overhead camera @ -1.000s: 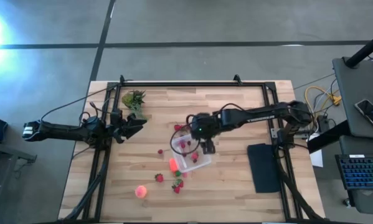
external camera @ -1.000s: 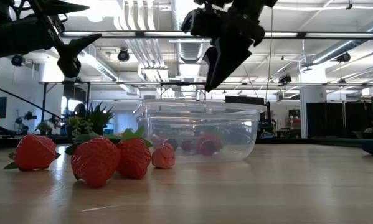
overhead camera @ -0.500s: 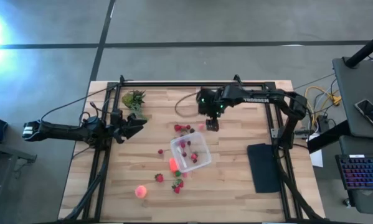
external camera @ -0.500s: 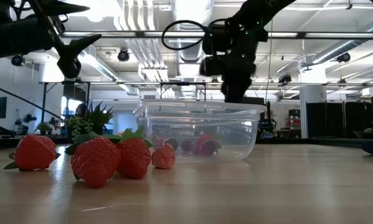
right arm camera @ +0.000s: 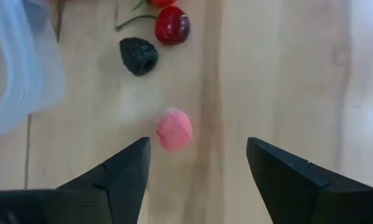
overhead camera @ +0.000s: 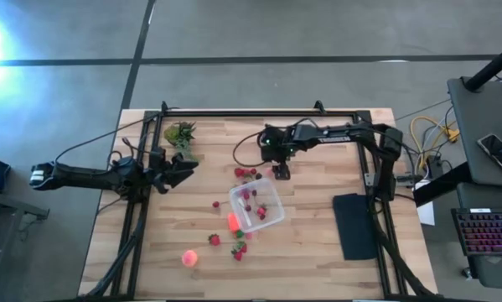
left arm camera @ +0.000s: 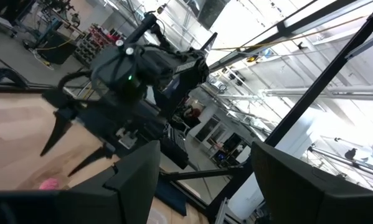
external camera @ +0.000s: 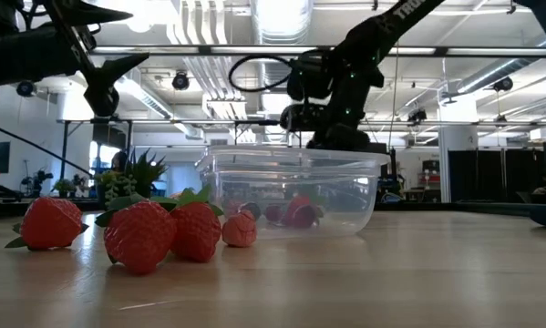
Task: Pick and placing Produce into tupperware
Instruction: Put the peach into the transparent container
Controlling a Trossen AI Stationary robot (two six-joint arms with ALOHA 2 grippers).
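The clear square tupperware (overhead camera: 256,206) stands mid-table with a few red berries (external camera: 295,211) inside. Small strawberries (overhead camera: 237,248) lie at its near-left corner, others (overhead camera: 246,174) at its far side, and one round orange-pink fruit (overhead camera: 189,258) sits toward the near-left. My right gripper (overhead camera: 280,173) is open, pointing down just beyond the container's far side. In the right wrist view its fingers (right arm camera: 198,144) straddle a small pink berry (right arm camera: 174,129) on the wood without touching it. My left gripper (overhead camera: 181,169) waits open at the table's left side.
A green leafy clump (overhead camera: 180,134) sits at the far-left corner and a flat black pad (overhead camera: 355,225) lies at the right. A dark berry (right arm camera: 139,56) and a red one (right arm camera: 173,25) lie near the pink berry, beside the tupperware's rim (right arm camera: 18,74).
My right gripper has moved from above the tupperware toward the table's far edge and come down behind the container, ending over the pink berry. The left arm has stayed still.
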